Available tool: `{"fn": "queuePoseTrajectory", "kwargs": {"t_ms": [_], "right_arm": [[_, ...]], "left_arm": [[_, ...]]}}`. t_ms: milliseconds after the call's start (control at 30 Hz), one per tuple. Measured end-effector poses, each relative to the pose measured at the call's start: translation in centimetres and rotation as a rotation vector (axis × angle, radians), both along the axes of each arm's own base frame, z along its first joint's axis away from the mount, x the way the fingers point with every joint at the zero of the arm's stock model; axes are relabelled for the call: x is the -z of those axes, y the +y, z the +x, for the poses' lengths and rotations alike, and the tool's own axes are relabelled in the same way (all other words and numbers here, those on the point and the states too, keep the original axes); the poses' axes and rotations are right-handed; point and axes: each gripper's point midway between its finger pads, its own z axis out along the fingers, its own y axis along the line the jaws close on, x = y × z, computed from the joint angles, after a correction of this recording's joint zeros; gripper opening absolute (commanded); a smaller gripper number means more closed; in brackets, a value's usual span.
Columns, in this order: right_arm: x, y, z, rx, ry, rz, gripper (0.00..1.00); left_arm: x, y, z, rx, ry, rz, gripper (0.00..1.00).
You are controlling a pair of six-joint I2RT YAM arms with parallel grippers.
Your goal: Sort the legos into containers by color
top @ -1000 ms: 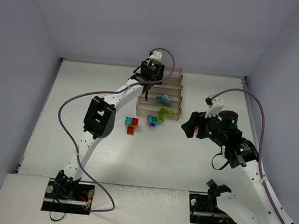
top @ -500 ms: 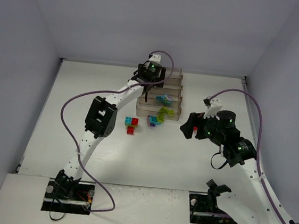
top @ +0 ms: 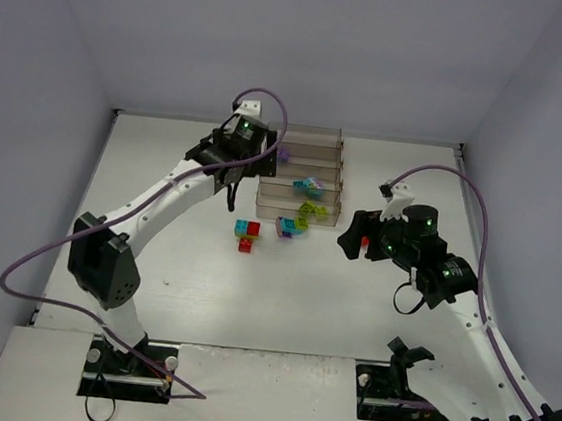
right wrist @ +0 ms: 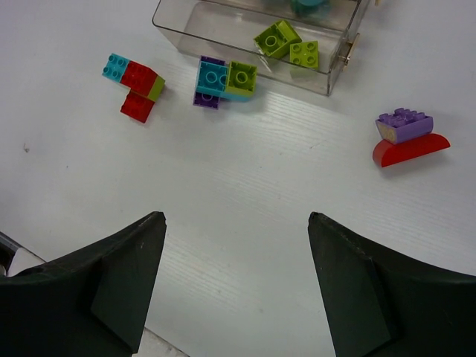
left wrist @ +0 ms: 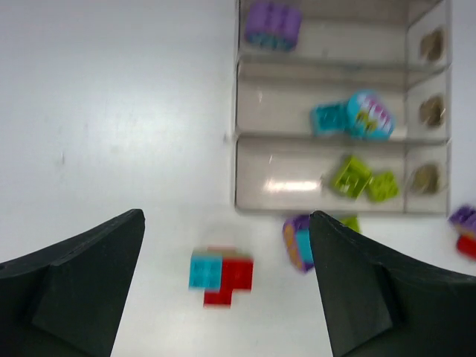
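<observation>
Left arm off the rack, both grippers empty.
My left arm [top: 162, 198] is raised to the left side of the rack [top: 309, 133], left gripper [left wrist: 224, 217] spread wide; a second ago it hung over the upper trays. My right arm [top: 455, 279] bends over the table [right wrist: 245, 171], right gripper [right wrist: 236, 217] spread, barely shifted. A purple brick [left wrist: 273, 24] now shows in an upper tray, with cyan bricks [left wrist: 349, 117] below and green bricks [left wrist: 364, 178] lowest. Mixed stacks [right wrist: 134, 83] lie in front.
</observation>
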Motion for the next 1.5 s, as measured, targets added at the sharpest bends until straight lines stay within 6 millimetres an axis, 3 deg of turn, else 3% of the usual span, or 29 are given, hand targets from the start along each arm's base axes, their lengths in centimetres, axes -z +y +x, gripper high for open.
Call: {"fn": "queuePoseTrajectory", "kwargs": {"t_ms": [67, 167, 333, 933, 1033, 1067, 1167, 1200, 1267, 1367, 1500], "right_arm": [[0.1, 0.0, 0.0, 0.001, 0.006, 0.000, 0.74], [0.4, 0.1, 0.1, 0.003, 0.019, -0.002, 0.74], [0.9, 0.2, 0.2, 0.006, 0.030, -0.001, 0.74], [2.0, 0.2, 0.2, 0.010, 0.050, 0.001, 0.74], [2.0, 0.2, 0.2, 0.010, 0.051, 0.001, 0.74], [2.0, 0.2, 0.2, 0.010, 0.051, 0.001, 0.74], [2.0, 0.2, 0.2, 0.011, 0.051, 0.001, 0.74], [2.0, 0.2, 0.2, 0.010, 0.051, 0.001, 0.74], [2.0, 0.2, 0.2, 0.010, 0.051, 0.001, 0.72], [2.2, 0.4, 0.2, 0.002, 0.056, 0.004, 0.69], [2.0, 1.1, 0.3, -0.034, 0.063, 0.020, 0.66]], "left_arm": [[1.5, 0.5, -2.8, -0.003, 0.062, 0.007, 0.85], [5.5, 0.9, -6.7, 0.004, 0.176, 0.035, 0.85], [10.8, 0.6, -10.3, 0.031, 0.327, 0.058, 0.86], [18.0, -0.4, -9.3, -0.001, 0.441, 0.121, 0.86], [18.4, -0.3, -9.0, -0.009, 0.440, 0.133, 0.74], [18.4, -0.3, -8.9, -0.012, 0.438, 0.134, 0.61], [18.3, -0.4, -8.6, -0.017, 0.424, 0.131, 0.40], [18.3, -0.4, -8.5, -0.015, 0.419, 0.130, 0.26], [18.1, -0.5, -8.4, -0.013, 0.409, 0.124, 0.14], [17.1, -0.7, -8.3, -0.008, 0.380, 0.102, 0.10], [14.0, -0.5, -8.9, 0.035, 0.302, 0.051, 0.10]]}}
